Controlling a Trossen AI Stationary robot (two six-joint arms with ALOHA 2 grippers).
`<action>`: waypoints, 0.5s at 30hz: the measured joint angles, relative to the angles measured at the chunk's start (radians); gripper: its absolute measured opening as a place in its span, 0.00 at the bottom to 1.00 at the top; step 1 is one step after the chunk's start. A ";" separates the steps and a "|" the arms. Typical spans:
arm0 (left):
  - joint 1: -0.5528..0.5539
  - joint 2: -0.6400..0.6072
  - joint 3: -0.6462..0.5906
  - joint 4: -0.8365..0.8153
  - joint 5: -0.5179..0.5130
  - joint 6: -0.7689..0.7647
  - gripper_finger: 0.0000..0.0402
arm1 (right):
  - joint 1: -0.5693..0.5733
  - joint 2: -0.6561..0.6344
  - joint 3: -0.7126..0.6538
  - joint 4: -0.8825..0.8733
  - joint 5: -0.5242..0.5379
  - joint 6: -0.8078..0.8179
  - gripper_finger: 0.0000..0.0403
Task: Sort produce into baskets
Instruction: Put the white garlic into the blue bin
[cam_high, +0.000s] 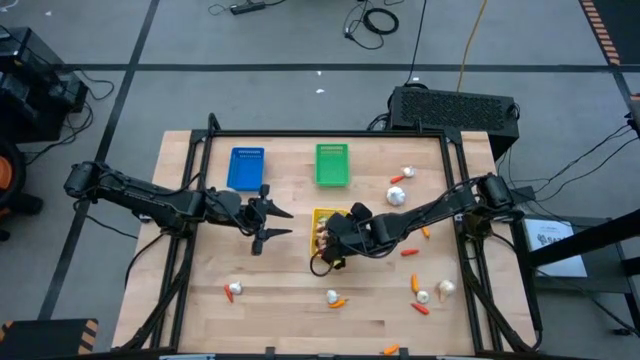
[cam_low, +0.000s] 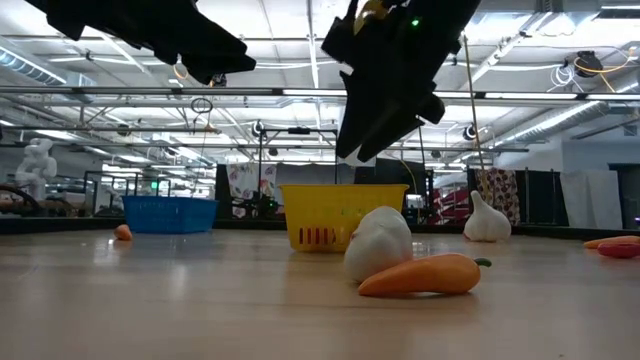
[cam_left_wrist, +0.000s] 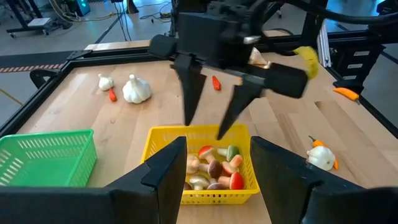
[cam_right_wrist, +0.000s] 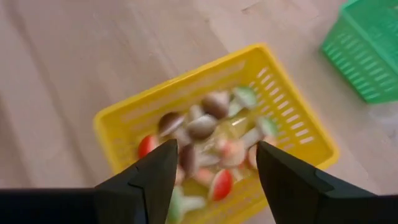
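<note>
Nearest the low camera, an orange carrot (cam_low: 420, 276) touches a white bulb (cam_low: 379, 243) on open worktop (cam_high: 290, 290). Left of the yellow basket (cam_left_wrist: 163, 138), the left gripper (cam_high: 272, 222) hovers, jaws spread, empty. Directly above that produce-filled basket, the right gripper (cam_left_wrist: 208, 118) hangs, jaws apart, holding nothing.

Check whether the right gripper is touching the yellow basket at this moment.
Apart. In the left wrist view the right gripper hangs open above the yellow basket; one finger's tip ends short of the rim, wood showing between.
</note>
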 joint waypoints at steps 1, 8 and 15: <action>0.000 0.000 0.000 0.001 0.000 -0.002 0.46 | 0.013 0.000 0.000 0.000 -0.001 0.006 0.52; -0.009 0.016 0.000 0.024 0.046 -0.052 0.46 | 0.173 0.000 0.000 0.000 0.002 0.129 0.51; -0.105 0.176 -0.001 0.193 0.088 -0.054 0.46 | 0.378 0.000 0.000 -0.004 0.175 0.291 0.51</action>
